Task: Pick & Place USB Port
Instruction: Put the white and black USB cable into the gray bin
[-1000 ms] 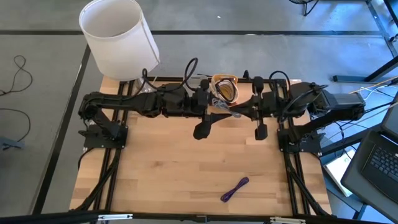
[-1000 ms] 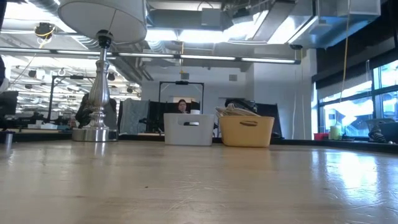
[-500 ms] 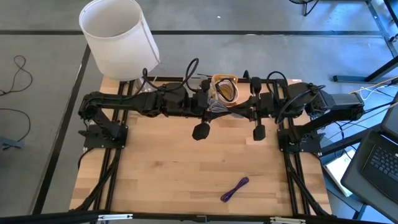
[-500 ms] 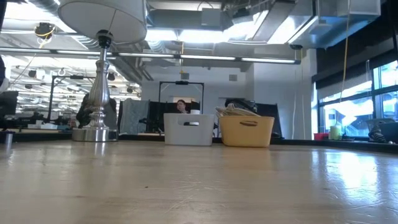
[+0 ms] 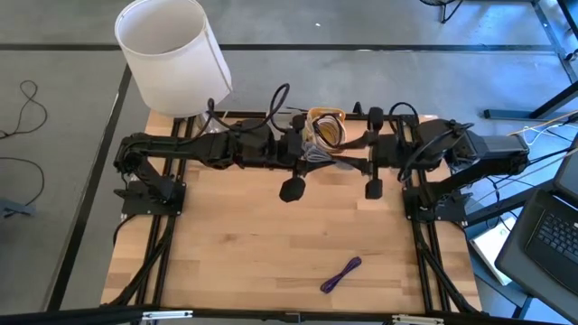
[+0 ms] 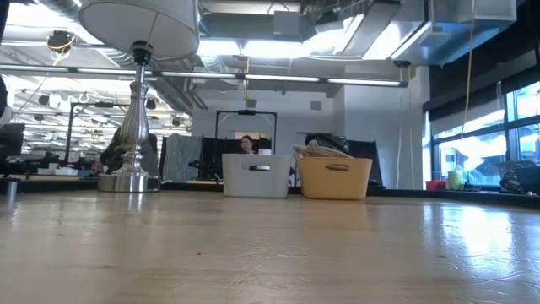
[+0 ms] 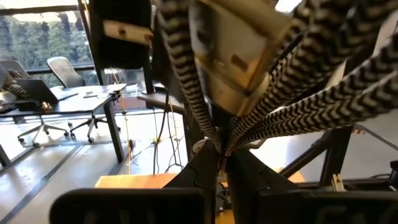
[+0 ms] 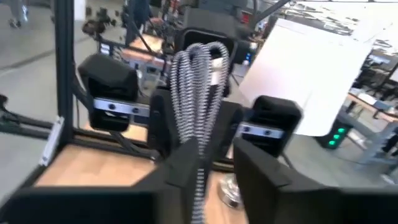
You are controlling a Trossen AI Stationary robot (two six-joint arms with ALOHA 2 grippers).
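Right gripper (image 8: 214, 171) newly slackened around striped cable (image 8: 199, 81) (left gripper (image 7: 224, 177) pinching it shut).

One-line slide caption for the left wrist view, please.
Left tool shut on the striped braided cable bundle.

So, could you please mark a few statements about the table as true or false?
1. The left claw is shut on the striped braided cable. True.
2. The purple cord lies inside the yellow basket. False: it lies on the bare wooden table, near the front edge.
3. A lamp with a white shade stands at the table's rear left corner. True.
4. The right claw hangs over the front of the table. False: it is at the rear, facing the left claw, by the basket.
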